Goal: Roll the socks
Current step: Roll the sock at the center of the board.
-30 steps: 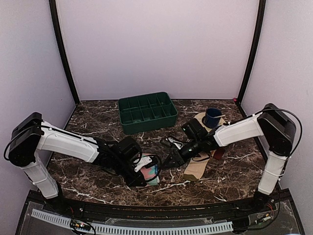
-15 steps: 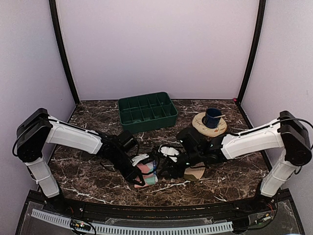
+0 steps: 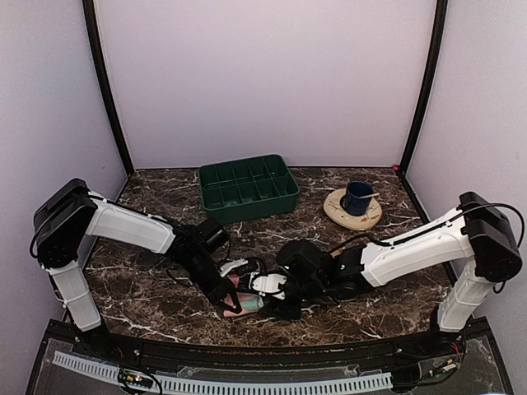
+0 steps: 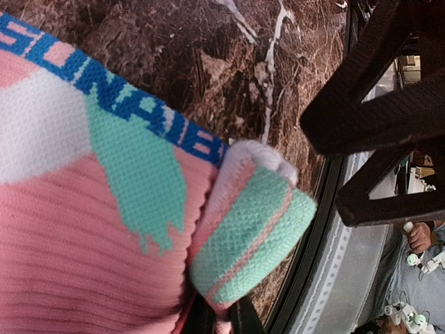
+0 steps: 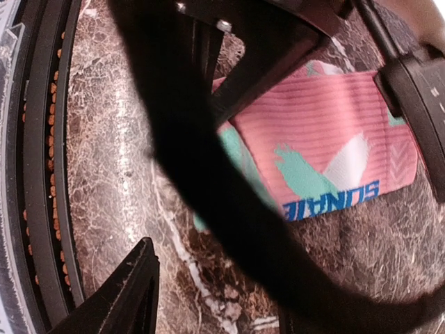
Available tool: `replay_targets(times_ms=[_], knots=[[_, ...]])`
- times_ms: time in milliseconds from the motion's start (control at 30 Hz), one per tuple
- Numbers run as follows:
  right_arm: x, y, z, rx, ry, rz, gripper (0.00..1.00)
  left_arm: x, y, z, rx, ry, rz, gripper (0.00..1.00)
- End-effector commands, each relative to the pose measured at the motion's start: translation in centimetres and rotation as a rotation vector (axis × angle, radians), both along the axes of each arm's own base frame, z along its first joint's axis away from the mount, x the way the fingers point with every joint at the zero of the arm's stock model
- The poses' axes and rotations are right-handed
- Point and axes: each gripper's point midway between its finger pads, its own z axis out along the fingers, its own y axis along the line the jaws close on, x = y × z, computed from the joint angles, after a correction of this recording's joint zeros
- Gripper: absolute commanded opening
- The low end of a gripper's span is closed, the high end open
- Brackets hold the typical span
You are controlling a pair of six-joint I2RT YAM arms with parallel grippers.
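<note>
The pink sock [image 3: 247, 299], with teal and white patches and blue lettering, lies near the table's front edge. My left gripper [image 3: 233, 303] is shut on its folded teal end. In the left wrist view that folded end [image 4: 250, 236] bulges just above my pinching left gripper [image 4: 221, 321]. My right gripper [image 3: 276, 298] hovers just right of the sock, open and holding nothing. The right wrist view shows the pink sock [image 5: 334, 139] beyond my right gripper [image 5: 215, 306]. One fingertip [image 5: 118, 299] shows and a black cable crosses the view. The tan sock is hidden under the right arm.
A green divided tray [image 3: 247, 189] stands at the back centre. A blue cup [image 3: 359, 196] on a tan saucer [image 3: 339, 212] sits at the back right. The black front rail [image 5: 42, 174] runs close to the sock.
The right arm swung left across the table to the pink sock, covering the tan sock, and its jaws spread wider. The left gripper kept its hold on the pink sock.
</note>
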Motion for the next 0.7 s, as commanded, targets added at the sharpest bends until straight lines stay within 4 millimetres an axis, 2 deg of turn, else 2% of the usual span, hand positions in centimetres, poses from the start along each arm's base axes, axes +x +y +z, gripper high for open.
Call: replay_targets(times_ms=[0,667], knots=[[0.6,1.7,0.7,-0.002,-0.091,0.028,0.53,-0.9,0.6,0.1,0.016,0.063,-0.021,0.00],[0.2,3.5,-1.5,-0.050,-0.132,0.105,0.52,-0.9,0.7,0.0,-0.008,0.094,-0.033,0.00]])
